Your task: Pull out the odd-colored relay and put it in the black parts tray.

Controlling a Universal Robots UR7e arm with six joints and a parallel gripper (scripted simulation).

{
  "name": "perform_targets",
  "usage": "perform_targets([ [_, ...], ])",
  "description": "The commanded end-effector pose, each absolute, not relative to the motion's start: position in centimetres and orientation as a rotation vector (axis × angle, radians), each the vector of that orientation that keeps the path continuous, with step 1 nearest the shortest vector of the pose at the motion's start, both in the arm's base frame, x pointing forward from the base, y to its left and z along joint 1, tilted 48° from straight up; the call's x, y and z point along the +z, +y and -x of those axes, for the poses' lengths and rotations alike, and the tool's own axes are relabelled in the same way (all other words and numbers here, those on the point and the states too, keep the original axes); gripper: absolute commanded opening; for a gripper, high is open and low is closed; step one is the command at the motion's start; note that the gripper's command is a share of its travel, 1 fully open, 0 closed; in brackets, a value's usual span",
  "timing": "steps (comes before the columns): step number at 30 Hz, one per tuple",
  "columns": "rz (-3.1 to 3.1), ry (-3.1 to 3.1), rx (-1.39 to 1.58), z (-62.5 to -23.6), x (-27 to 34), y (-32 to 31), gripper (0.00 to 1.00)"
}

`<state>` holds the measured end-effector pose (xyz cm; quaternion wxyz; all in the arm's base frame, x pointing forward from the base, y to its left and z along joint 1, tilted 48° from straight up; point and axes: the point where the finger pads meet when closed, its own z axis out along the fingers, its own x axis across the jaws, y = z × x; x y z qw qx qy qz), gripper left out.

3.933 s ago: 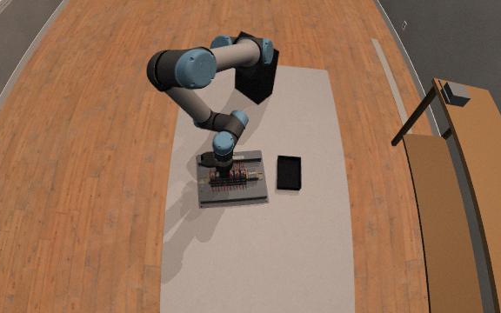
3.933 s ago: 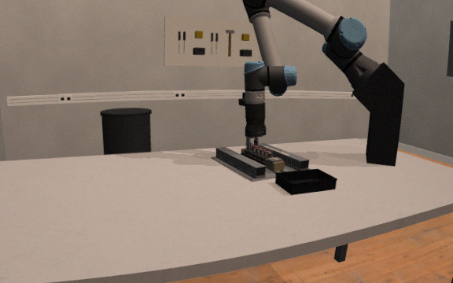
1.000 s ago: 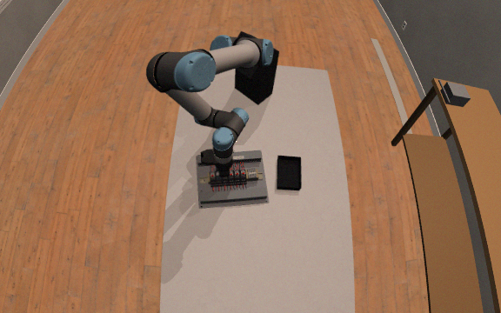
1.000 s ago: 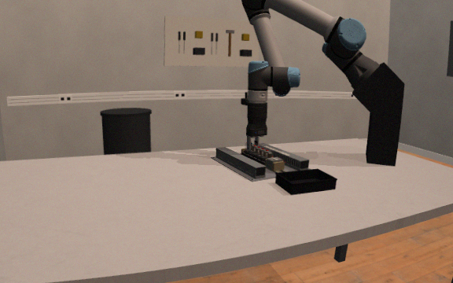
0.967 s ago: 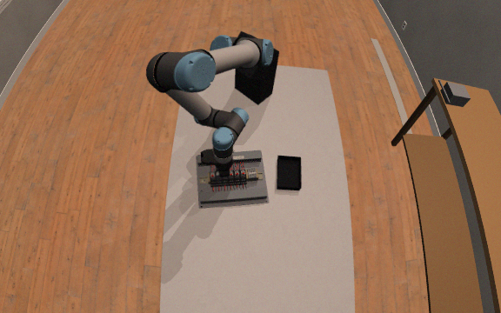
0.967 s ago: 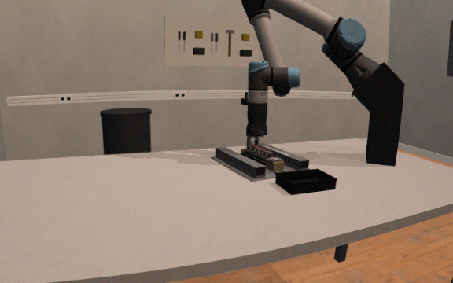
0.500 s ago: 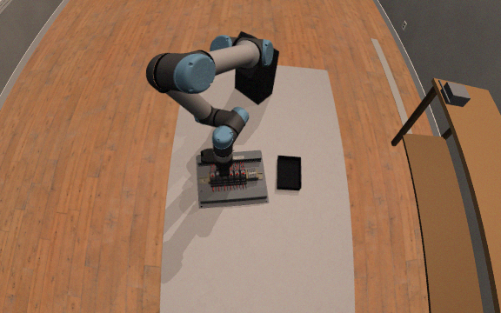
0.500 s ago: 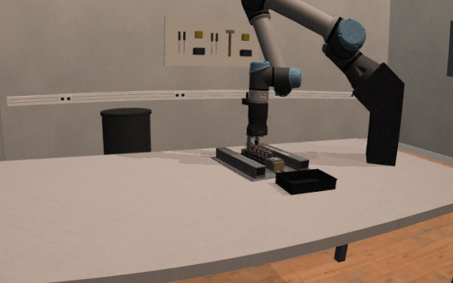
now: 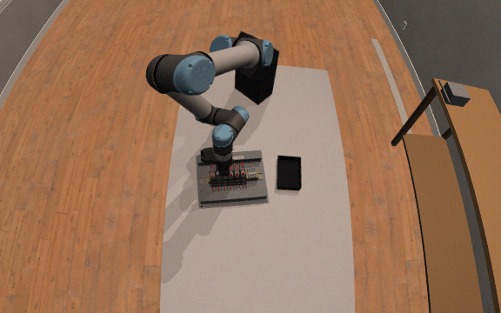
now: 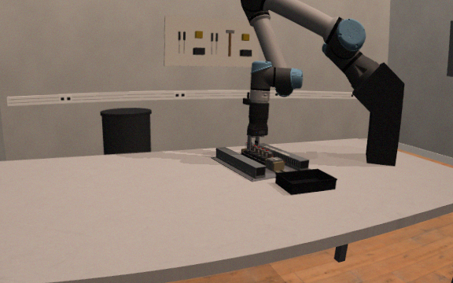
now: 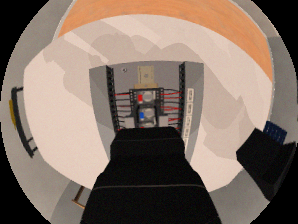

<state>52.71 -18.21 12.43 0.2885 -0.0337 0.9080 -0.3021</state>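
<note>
The grey relay panel [image 9: 233,197] [image 10: 241,162] [image 11: 101,96] lies flat on the table, with a row of relays [image 9: 237,175] [image 10: 263,151] on its rail. Most buttons are red. One relay has a blue button [image 11: 145,115], which the wrist view shows just ahead of the gripper's black body, with a red-button relay [image 11: 141,96] behind it. My gripper [image 9: 221,173] [image 10: 253,144] points straight down onto the left part of the row and is shut on the blue-button relay, level with the row. The fingertips are hidden. The black parts tray [image 9: 289,172] [image 10: 306,181] lies empty to the panel's right.
The arm's black base block [image 9: 257,78] [image 10: 381,114] stands at the table's back. A black bin [image 10: 126,130] stands on the floor behind the table. A wooden bench [image 9: 455,209] runs along the right.
</note>
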Motion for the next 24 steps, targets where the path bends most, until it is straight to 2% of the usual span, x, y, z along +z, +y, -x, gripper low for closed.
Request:
perform_targets([
  [1, 0.094, 2.412, -0.804, -52.71, 12.48, -18.19, 0.00],
  [24, 0.109, 2.376, -0.795, -52.61, 12.44, -18.20, 0.00],
])
